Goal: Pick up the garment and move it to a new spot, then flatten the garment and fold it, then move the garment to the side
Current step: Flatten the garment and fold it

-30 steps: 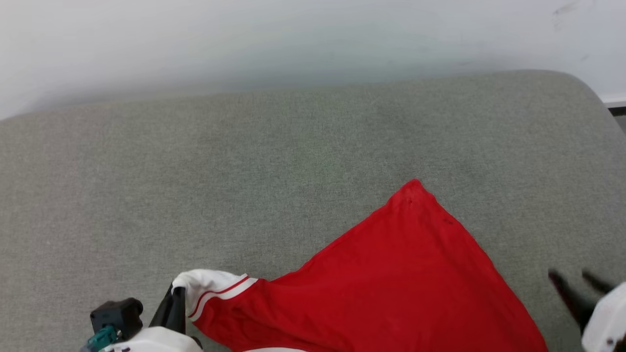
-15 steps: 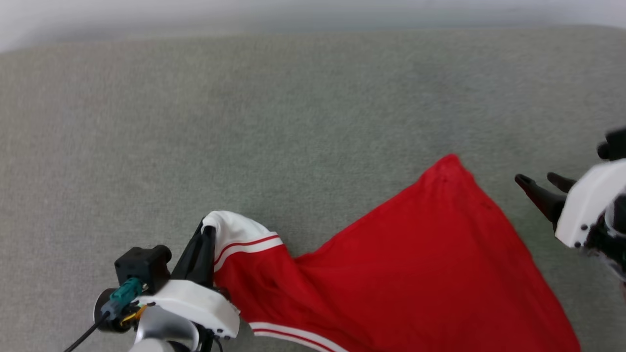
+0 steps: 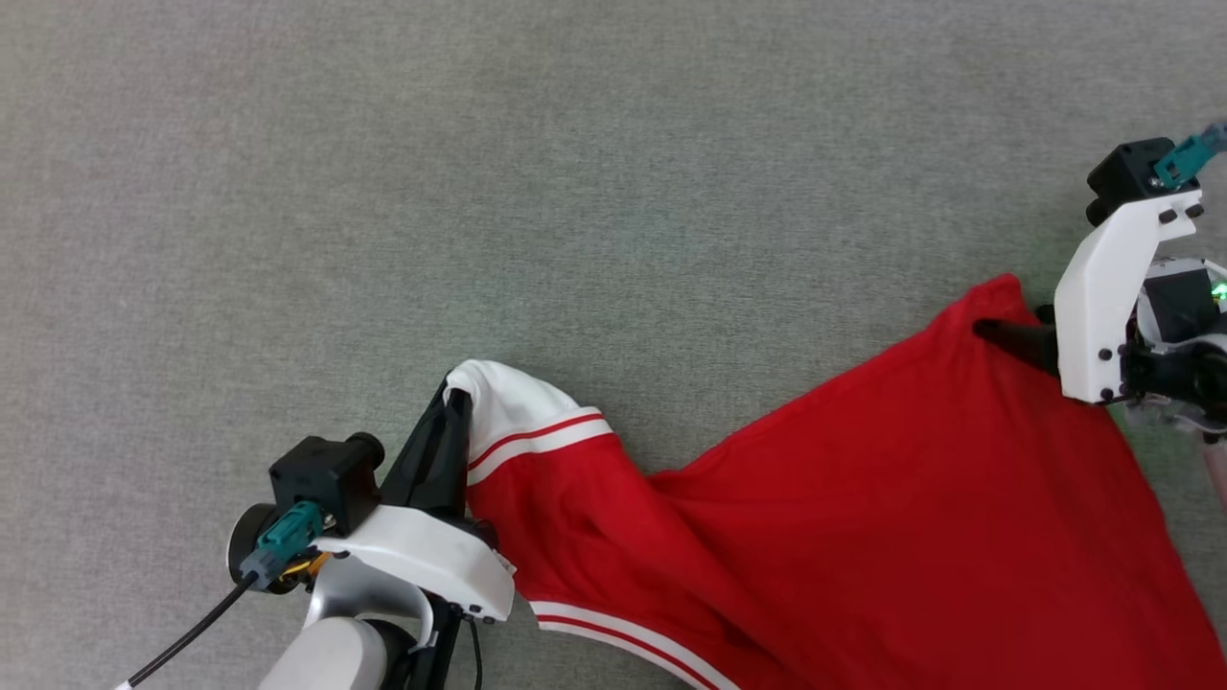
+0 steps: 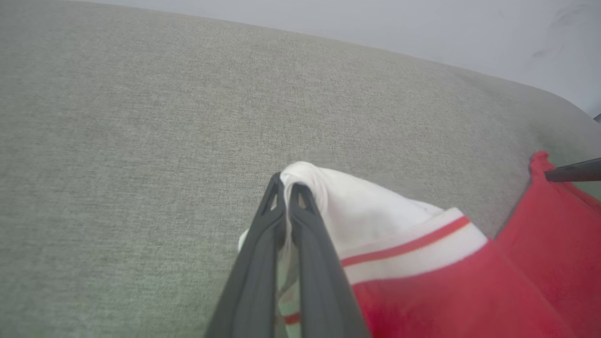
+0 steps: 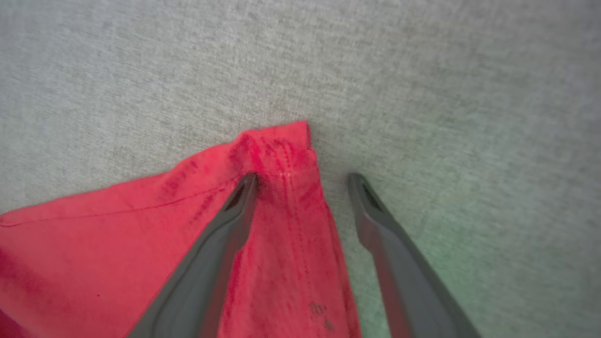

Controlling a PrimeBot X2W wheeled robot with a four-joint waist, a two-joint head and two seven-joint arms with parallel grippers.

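The red jersey (image 3: 863, 498) is spread over the lower right of the grey fabric surface (image 3: 479, 172), with its white sleeve (image 4: 366, 211) drawn out to the left. The sleeve's end is pinched by the left claw (image 4: 287, 183), whose fingers are pressed together on a fold of white cloth. The right claw (image 5: 303, 180) is held wide apart at the jersey's far red corner (image 5: 281, 141) (one finger is seen over the hem, the other over the bare surface just beside it), and nothing is gripped by it.

Red garment (image 3: 863, 537) w/ white, red-striped sleeve; grey surface (image 3: 479, 192).
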